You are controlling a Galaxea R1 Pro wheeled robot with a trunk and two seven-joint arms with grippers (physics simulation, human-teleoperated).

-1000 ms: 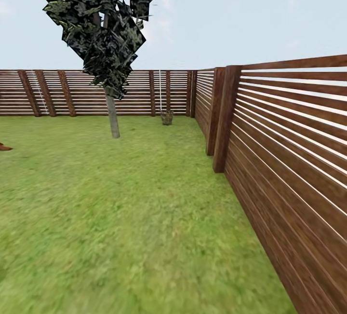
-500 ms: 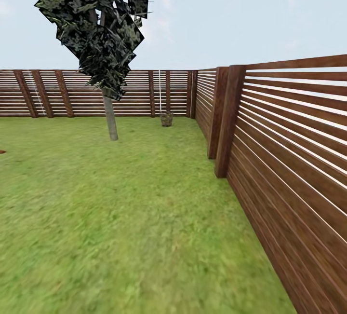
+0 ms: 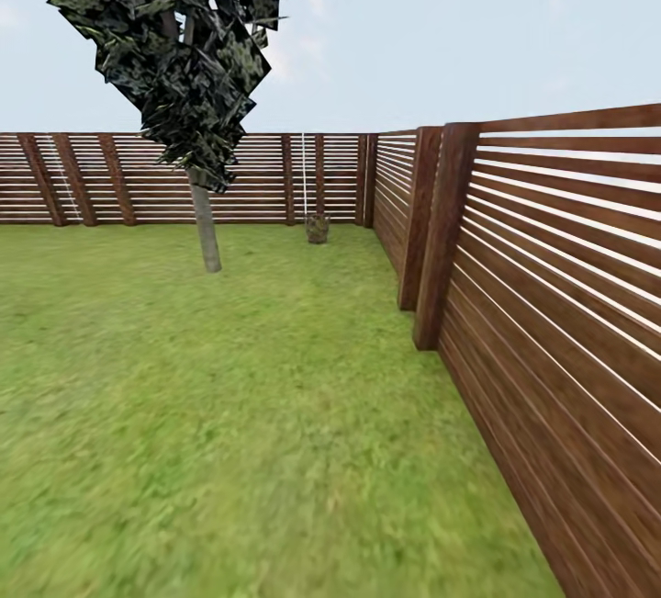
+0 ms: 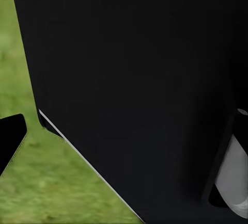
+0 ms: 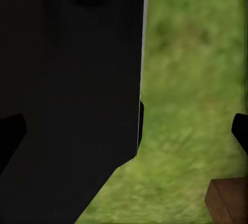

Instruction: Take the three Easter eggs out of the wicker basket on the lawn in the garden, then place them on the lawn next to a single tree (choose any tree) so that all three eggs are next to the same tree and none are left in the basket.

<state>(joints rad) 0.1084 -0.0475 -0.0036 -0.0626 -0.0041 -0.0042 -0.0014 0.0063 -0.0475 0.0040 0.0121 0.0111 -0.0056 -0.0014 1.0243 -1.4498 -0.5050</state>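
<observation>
Green lawn [image 3: 229, 414] stretched ahead, thin leafy tree [image 3: 204, 229] far left, wicker basket [image 3: 318, 229] by far fence [image 3: 551, 304], both grippers' grip impossible to tell.

Short green lawn [image 3: 229, 414] spreads toward a distant wicker basket [image 3: 318, 229].

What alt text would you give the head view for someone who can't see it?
A lawn runs to a brown slatted fence along the right side and the far end. A thin-trunked tree with dark leaves stands left of centre, and a small object, too small to identify, sits by the far fence under pale sky.
</observation>
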